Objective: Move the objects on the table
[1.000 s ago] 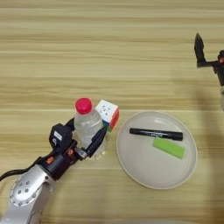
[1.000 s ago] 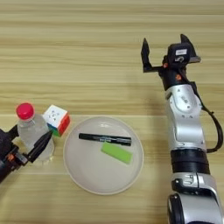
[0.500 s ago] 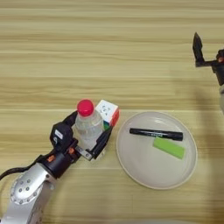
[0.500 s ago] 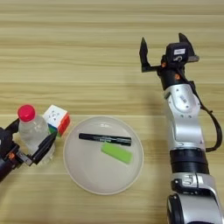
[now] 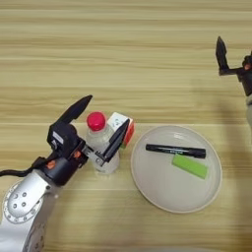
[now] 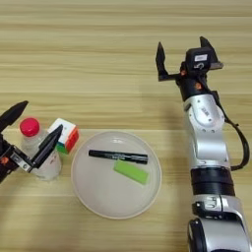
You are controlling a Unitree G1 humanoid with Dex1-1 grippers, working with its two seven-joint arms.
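A clear bottle [image 5: 101, 150] with a red cap stands upright on the table [image 5: 123, 59], just left of the plate. My left gripper [image 5: 108, 111] is open, with one black finger on each side of the bottle; the left finger stands well clear of it. The black marker [image 5: 174, 150] and the green block [image 5: 189, 166] lie side by side inside the cream plate [image 5: 147, 192]. My right gripper [image 6: 181, 44] hangs open over the bare table at the far right, away from everything.
A small colour cube [image 5: 123, 129] sits right behind the bottle, touching it or nearly so, next to the plate's left rim. The right arm [image 6: 206, 128] runs down the right side of the right eye view.
The left gripper's fingers have spread wide apart around the bottle, which stays standing in the same spot. The right arm has not moved.
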